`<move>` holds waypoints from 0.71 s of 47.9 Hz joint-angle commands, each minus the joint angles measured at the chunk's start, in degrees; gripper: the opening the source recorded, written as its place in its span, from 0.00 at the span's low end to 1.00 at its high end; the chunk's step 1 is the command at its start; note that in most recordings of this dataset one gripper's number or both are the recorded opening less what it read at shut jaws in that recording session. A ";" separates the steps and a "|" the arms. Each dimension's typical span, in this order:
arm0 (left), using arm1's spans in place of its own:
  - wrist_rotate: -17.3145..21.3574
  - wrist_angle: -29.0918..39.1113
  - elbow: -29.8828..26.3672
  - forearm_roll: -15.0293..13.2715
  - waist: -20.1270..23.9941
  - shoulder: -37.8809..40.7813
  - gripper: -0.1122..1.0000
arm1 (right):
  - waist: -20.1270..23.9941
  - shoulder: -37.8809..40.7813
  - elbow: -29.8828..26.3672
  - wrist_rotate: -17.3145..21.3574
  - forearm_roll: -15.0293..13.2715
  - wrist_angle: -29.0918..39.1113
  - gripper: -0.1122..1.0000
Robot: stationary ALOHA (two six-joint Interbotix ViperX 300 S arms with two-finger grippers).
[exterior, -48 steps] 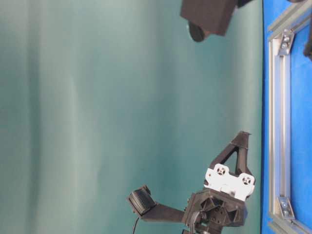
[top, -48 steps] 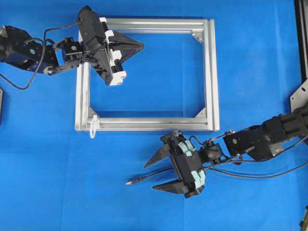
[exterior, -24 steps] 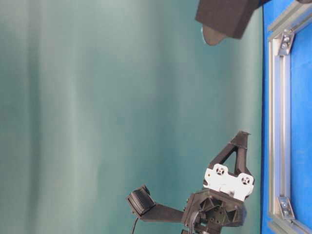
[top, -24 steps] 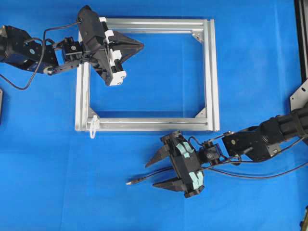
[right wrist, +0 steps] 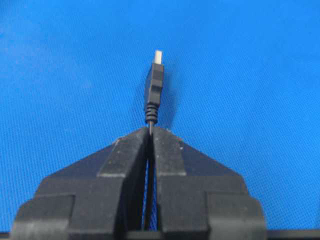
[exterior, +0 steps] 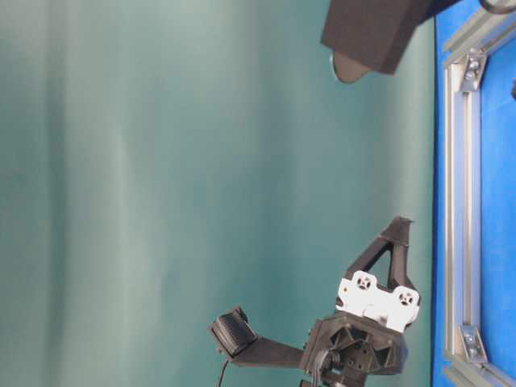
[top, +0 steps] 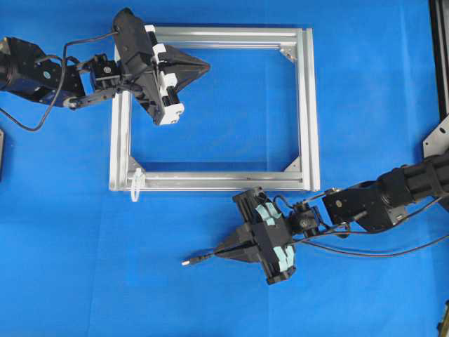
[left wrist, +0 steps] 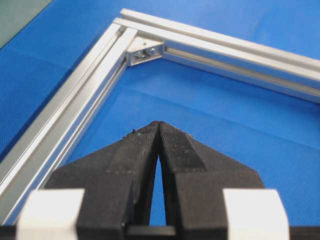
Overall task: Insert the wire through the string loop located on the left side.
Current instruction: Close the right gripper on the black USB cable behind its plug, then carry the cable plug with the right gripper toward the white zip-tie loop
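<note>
Wire [top: 203, 258] lies on the blue table cover [top: 365, 91], below the silver aluminium frame [top: 306, 105] and apart from it. Its small grey plug tip points left, toward open blue surface. Right gripper [top: 219, 254] has its fingers pressed together on the wire just behind the plug; in the right wrist view the thin cable runs up between the two black fingers [right wrist: 170, 150] and the plug [right wrist: 155, 82] juts out beyond them. Rest of the wire trails right under the right arm toward the table's right edge.

String loop [top: 135, 187], thin and white, hangs off the frame's lower left corner, its end lying on the cover just outside the bottom rail. Bare blue cover lies between the plug tip and the loop, nothing standing in that stretch.

Left gripper [top: 205, 67] is over the frame's upper left part, tips pointing right above the inner opening, fingers [left wrist: 172, 145] pressed together on nothing. Left wrist view shows a frame corner bracket [left wrist: 145, 51] ahead of the tips, rails running off on both sides.

Table-level view: frame rail [exterior: 461, 201] seen edge-on at right, left gripper body [exterior: 371, 302] at the bottom, teal backdrop [exterior: 161, 193] behind.
</note>
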 commanded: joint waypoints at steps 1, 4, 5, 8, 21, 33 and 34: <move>0.00 -0.26 -0.53 0.18 -0.09 -1.93 0.10 | 0.09 -1.14 -1.05 0.18 -0.09 -0.53 0.01; 0.00 -0.26 -0.35 0.18 0.00 -2.02 0.10 | 0.18 -1.49 -1.23 0.35 -0.09 -0.53 0.01; 0.00 -0.35 -0.35 0.18 0.00 -2.02 0.10 | 0.18 -1.67 -1.23 0.44 -0.09 -0.53 0.01; 0.00 -0.35 -0.26 0.18 0.00 -2.11 0.10 | 0.44 -2.64 -1.23 0.44 -0.09 0.00 0.01; -0.09 -0.35 0.09 0.09 0.00 -2.46 0.10 | 0.53 -11.34 -1.23 0.44 0.00 8.26 0.01; -0.26 -0.26 0.09 0.09 -0.09 -2.46 0.10 | 0.44 -16.87 -1.49 0.44 0.09 15.73 0.01; -0.18 -0.26 0.09 0.18 -0.09 -2.46 0.10 | 0.44 -16.96 -1.49 0.44 0.09 15.82 0.01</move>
